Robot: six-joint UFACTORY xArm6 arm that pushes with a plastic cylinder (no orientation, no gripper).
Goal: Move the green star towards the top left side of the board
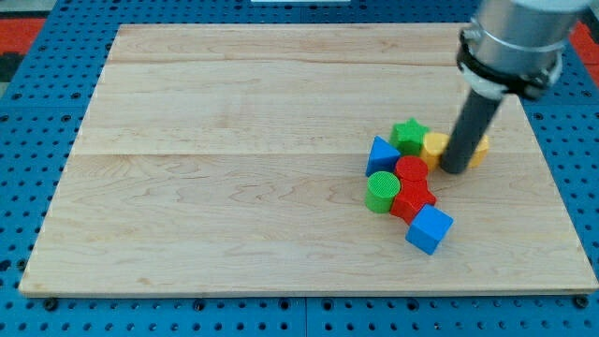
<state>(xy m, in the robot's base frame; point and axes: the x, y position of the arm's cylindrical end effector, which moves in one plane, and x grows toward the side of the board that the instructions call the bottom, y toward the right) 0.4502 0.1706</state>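
The green star [409, 134] lies right of the board's middle, at the top of a tight cluster of blocks. My tip [455, 170] stands just right of the star, over the yellow blocks [434, 146] that touch the star's right side. A blue triangular block [381, 155] sits at the star's lower left. Below are a red round block [411, 170], a red star-like block [413, 199], a green cylinder [381, 191] and a blue cube [429, 228].
The wooden board [234, 168] lies on a blue pegboard table [28, 112]. The arm's grey body [515, 42] hangs over the board's upper right corner.
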